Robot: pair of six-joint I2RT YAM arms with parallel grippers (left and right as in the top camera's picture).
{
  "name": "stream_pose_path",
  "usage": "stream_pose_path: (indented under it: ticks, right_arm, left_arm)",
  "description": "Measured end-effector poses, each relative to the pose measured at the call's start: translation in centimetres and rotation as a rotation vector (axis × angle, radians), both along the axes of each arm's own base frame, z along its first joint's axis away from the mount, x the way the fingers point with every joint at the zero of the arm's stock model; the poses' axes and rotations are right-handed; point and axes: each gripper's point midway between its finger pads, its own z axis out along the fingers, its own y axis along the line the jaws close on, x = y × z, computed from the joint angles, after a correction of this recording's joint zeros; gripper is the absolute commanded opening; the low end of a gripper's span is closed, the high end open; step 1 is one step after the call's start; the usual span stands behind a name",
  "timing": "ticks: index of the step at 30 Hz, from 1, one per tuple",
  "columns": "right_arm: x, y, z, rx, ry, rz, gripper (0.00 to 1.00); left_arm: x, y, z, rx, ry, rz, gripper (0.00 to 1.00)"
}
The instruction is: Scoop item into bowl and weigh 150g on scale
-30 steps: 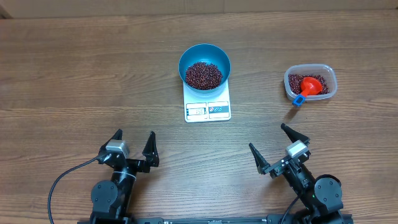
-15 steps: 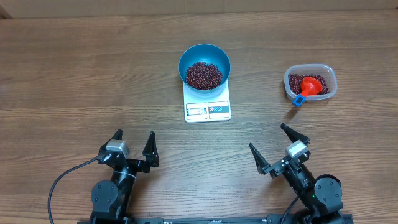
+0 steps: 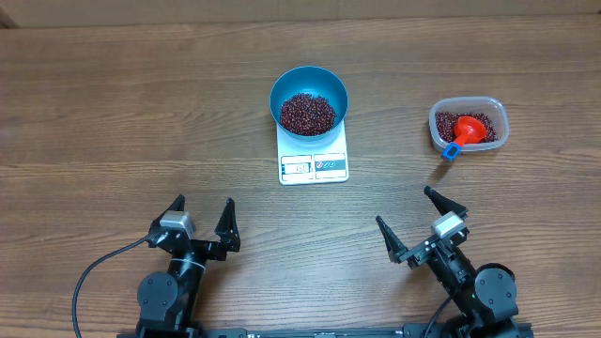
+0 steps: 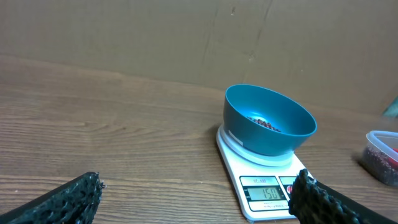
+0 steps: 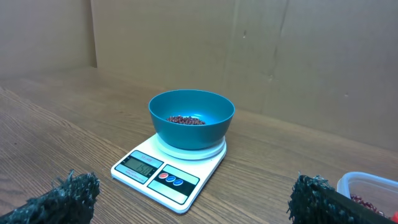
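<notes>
Your left gripper (image 3: 204,200) sits at the near left of the wooden table (image 3: 113,113), jaws spread wide and holding nothing. Your right gripper (image 3: 403,205) is at the near right, just as wide open and just as empty. Both are well apart from everything else on the table.

The blue bowl (image 3: 309,99) stands on the far part of the white scale (image 3: 314,165), a little right of centre and farther out than either gripper. A heap of dark red-brown beans (image 3: 307,113) lies in its bottom. The scale's display faces you on its near edge. In the left wrist view the digits look like 150, though they are small.

Far to the right sits a clear plastic tub (image 3: 469,123) with more beans in it. A red scoop (image 3: 469,130) rests inside, its blue handle end poking over the near-left rim.
</notes>
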Motion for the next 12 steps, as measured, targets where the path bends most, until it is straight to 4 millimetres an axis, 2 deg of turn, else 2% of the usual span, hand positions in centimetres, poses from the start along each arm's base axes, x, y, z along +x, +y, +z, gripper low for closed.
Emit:
stream_pose_path:
  ticks: [12]
  right_arm:
    - [0.0,0.0,0.01,0.0,0.0,0.0,1.0]
  left_arm:
    - [0.0,0.0,0.0,0.0,0.0,0.0,1.0]
